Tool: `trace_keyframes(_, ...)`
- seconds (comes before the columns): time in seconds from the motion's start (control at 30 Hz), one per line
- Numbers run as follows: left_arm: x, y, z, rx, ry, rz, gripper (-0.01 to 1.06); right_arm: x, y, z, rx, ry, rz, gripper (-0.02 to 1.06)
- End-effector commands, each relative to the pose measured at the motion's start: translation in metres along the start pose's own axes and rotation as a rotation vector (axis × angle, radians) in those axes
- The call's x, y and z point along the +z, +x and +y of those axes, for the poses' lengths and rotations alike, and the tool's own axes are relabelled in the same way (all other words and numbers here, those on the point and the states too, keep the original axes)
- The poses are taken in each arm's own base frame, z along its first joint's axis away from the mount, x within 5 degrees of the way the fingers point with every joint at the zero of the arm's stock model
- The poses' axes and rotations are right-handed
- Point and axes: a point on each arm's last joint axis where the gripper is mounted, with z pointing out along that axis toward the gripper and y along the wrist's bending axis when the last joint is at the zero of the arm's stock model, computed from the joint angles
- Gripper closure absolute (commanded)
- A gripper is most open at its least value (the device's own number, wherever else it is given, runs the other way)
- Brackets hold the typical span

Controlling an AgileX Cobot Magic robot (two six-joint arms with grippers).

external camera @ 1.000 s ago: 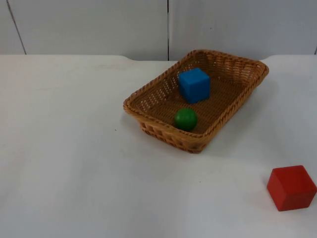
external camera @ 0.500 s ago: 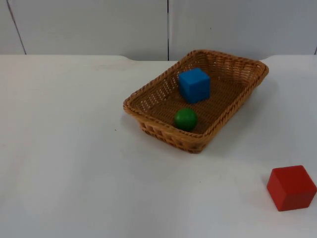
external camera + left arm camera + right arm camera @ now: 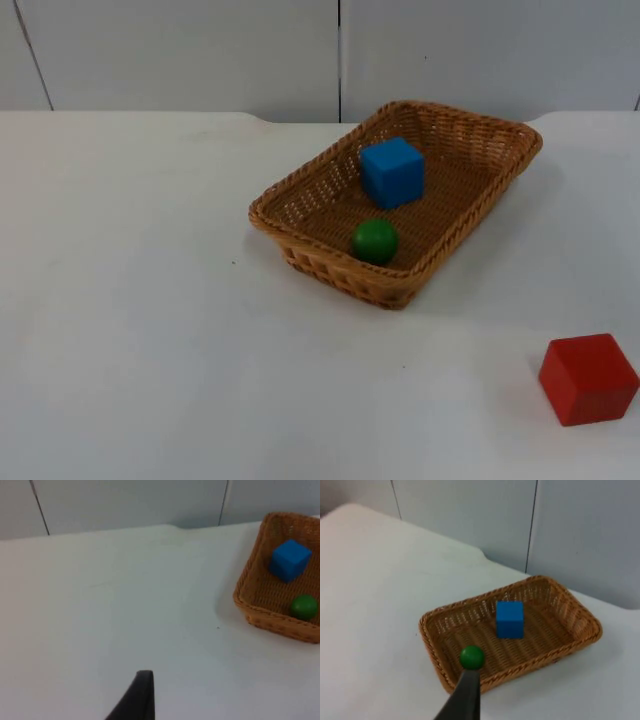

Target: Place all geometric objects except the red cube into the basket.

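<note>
Sitting inside the basket [image 3: 300,190], the blue cube [image 3: 392,172] and the green ball [image 3: 375,240] are where the task wants them; the cube rests near the middle of the floor, the ball nearer the front wall. Both look like light, hard, smooth toys. I would judge the cube easy to take across two flat faces, while the ball could roll or slip unless pinched across its middle. The cube stands flat, one corner turned toward the near rim. The basket looks stiff and woven, its long axis running diagonally from the near left toward the far right. The red cube [image 3: 588,378] stays out on the bench [image 3: 150,330], well apart. Each arm waits back; one dark fingertip shows per pincer, left [image 3: 137,697] and right [image 3: 465,697], and I cannot tell whether either is apart or together.
</note>
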Motion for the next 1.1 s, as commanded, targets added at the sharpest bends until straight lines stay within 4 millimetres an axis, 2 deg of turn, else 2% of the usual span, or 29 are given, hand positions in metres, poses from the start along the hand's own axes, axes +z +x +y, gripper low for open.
trace_keyframes(0.0,-0.019,0.01,-0.005,0.007,0.018,-0.017,0.0,-0.019,0.013,0.001,0.002,-0.004,-0.046,0.17)
trace_keyframes(0.03,-0.019,0.01,-0.005,0.007,0.018,-0.017,0.0,-0.019,0.013,0.001,0.002,-0.004,-0.046,0.17)
trace_keyframes(0.23,-0.049,0.026,-0.009,0.063,0.014,-0.103,0.0,-0.048,0.06,0.003,0.001,-0.005,-0.047,0.17)
trace_keyframes(0.27,-0.049,0.026,-0.009,0.063,0.014,-0.103,0.0,-0.048,0.06,0.003,0.001,-0.005,-0.047,0.17)
trace_keyframes(0.37,-0.06,0.034,-0.014,0.057,0.042,-0.136,0.0,-0.059,0.081,0.004,0.001,-0.005,-0.038,0.17)
trace_keyframes(0.43,-0.062,0.038,-0.015,0.055,0.052,-0.139,0.0,-0.061,0.088,0.004,0.001,-0.006,-0.03,0.17)
trace_keyframes(0.57,-0.056,0.07,-0.013,0.066,0.042,-0.116,0.0,-0.08,0.111,0.005,0.0,-0.006,-0.042,0.17)
trace_keyframes(0.67,-0.058,0.079,-0.013,0.071,0.034,-0.116,0.0,-0.091,0.118,0.005,0.0,-0.006,-0.057,0.17)
trace_keyframes(0.9,-0.057,0.087,-0.007,0.077,-0.028,-0.041,0.0,-0.111,0.139,0.006,-0.004,-0.003,-0.055,0.17)
trace_keyframes(1.07,-0.057,0.091,0.003,-0.003,-0.137,-0.003,0.0,-0.105,0.15,0.006,-0.007,0.002,-0.028,0.17)
